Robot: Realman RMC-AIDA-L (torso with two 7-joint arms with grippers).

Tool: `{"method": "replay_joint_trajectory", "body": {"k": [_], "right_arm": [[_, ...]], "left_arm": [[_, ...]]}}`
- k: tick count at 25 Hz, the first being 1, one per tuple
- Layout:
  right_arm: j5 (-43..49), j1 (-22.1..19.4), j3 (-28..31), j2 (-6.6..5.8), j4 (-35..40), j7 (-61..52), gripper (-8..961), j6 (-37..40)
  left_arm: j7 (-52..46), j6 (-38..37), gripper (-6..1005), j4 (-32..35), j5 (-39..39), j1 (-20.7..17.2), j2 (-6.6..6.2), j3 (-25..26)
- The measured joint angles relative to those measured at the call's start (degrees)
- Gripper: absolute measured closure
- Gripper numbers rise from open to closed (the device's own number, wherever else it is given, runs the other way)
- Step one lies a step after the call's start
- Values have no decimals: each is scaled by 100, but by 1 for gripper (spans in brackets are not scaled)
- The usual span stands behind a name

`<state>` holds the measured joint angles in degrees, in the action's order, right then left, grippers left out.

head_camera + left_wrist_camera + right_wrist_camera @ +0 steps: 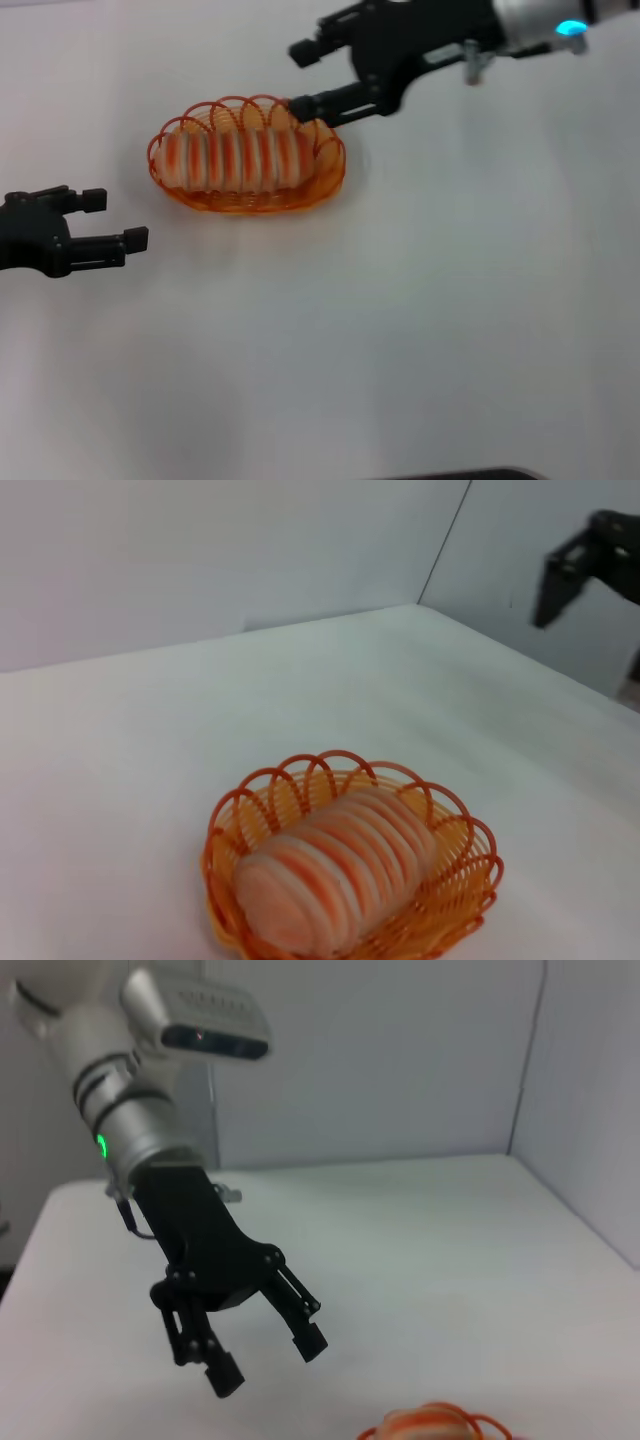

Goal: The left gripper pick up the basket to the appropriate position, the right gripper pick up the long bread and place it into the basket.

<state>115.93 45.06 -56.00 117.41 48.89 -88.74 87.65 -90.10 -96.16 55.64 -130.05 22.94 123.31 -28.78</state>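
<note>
The orange wire basket (331, 168) sits at the upper middle of the white table, and the long bread (236, 160), tan with orange-red stripes, lies lengthwise inside it. My left gripper (117, 219) hovers open and empty to the basket's left, nearer me. Just past the basket's right end, my right gripper (300, 77) is open and holds nothing. The left wrist view shows the basket (478, 872) close up with the bread (340, 870) filling it. The right wrist view shows the left gripper (270, 1363) open above the table, with the basket (482, 1423) at the picture's edge.
The white table (420, 320) is bare around the basket. Pale walls meet in a corner behind the table (445, 540). One of the right gripper's fingers (562, 575) shows far off in the left wrist view.
</note>
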Motion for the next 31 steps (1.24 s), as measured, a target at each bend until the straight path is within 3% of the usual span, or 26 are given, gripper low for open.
{"method": "replay_joint_trajectory", "body": {"k": [7, 16, 21, 31], "right_arm": [[-167, -1235, 1153, -27, -42, 698, 324, 723], [-142, -2320, 1301, -34, -67, 829, 326, 862], [-141, -2520, 1491, -35, -167, 886, 325, 866], [-137, -2476, 1518, -73, -254, 919, 327, 827]], "left_arm": [[-12, 34, 109, -5, 134, 24, -10, 34], [-11, 181, 108, -225, 161, 205, -49, 59], [7, 220, 109, -239, 165, 227, -20, 69], [15, 267, 109, -246, 148, 182, 15, 32]]}}
